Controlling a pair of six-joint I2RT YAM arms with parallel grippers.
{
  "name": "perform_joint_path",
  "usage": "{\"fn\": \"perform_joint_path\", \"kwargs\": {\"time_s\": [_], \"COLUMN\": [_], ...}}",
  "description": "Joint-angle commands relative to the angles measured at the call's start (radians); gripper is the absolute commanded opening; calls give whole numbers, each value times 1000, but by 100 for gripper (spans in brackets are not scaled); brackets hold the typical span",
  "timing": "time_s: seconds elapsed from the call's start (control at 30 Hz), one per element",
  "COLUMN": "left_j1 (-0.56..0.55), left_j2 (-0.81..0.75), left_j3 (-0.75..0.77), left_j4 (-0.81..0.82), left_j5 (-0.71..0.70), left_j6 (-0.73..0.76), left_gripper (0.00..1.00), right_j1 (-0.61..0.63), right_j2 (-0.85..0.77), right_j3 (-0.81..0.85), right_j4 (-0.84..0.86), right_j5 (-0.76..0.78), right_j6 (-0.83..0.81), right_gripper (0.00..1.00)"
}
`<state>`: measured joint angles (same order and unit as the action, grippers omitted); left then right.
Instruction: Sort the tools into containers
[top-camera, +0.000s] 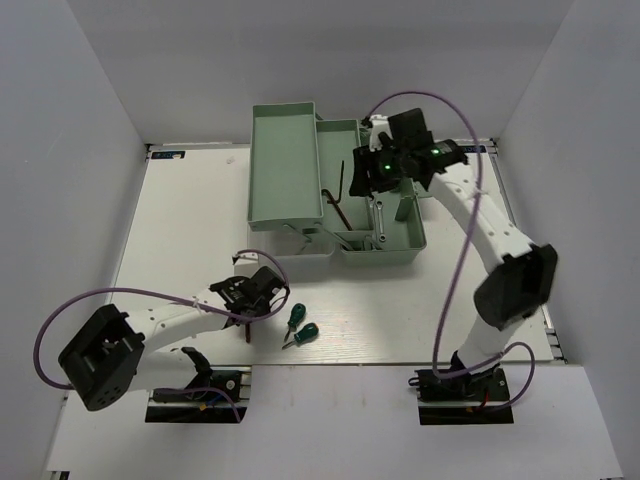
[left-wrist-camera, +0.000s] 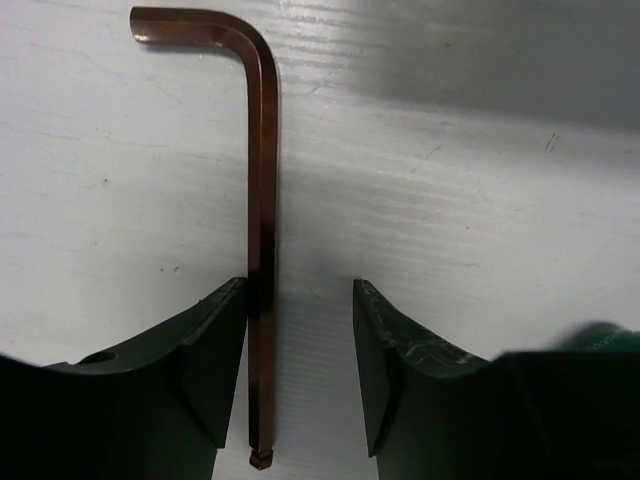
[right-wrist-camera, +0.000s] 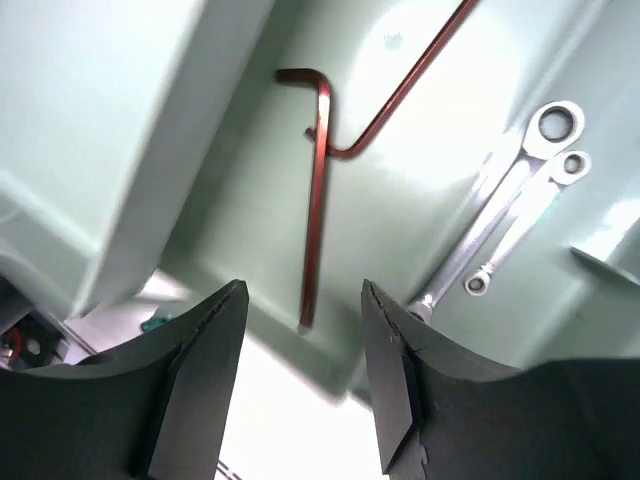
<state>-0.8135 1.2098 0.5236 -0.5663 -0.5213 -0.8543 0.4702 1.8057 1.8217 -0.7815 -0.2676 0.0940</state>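
A brown L-shaped hex key lies flat on the white table. My left gripper is open and low over it, the key's long arm between the fingers and against the left finger. In the top view the left gripper is just left of two green-handled screwdrivers. My right gripper is open and empty, above the mint-green toolbox. Two hex keys lie in one compartment of the box and two silver wrenches in the next.
The toolbox's left tray is swung open and holds nothing that I can see. A green handle shows at the right edge of the left wrist view. White walls close in the table on three sides.
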Motion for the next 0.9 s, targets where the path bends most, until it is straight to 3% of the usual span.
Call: {"fn": "perform_joint_path", "kwargs": {"time_s": [0.0, 0.1, 0.3, 0.4, 0.5, 0.63, 0.73, 0.8, 0.83, 0.87], "left_j1": [4, 13, 13, 13, -12, -35, -44, -53, -53, -53], "left_j2": [30, 39, 74, 57, -37, -272, -393, -440, -440, -428], "left_j3": [-11, -11, -39, -48, -36, 2, 73, 140, 165, 209], "left_j4": [13, 26, 78, 78, 28, -59, -95, -95, -95, -81], "left_j5": [-5, 4, 87, 106, 125, 199, 300, 395, 523, 591], "left_j6": [-3, 6, 6, -5, -32, -8, 118, 277, 332, 435], "left_gripper": [56, 55, 5, 0, 0, 0, 0, 0, 0, 0], "right_j1": [-22, -41, -117, -142, -156, -168, -183, -185, -185, -185], "right_j2": [-203, -313, -471, -517, -531, -571, -637, -677, -690, -695], "right_j3": [-76, -199, -407, -463, -492, -590, -693, -749, -763, -772], "right_j4": [71, 94, 113, 105, 54, 17, 43, 36, 34, 27], "right_j5": [7, 19, 19, 5, -34, -137, -234, -371, -427, -491], "right_j6": [-17, -28, -48, -54, -89, -214, -299, -405, -446, -476], "right_gripper": [55, 55, 55, 55, 85, 90, 75, 59, 38, 31]}}
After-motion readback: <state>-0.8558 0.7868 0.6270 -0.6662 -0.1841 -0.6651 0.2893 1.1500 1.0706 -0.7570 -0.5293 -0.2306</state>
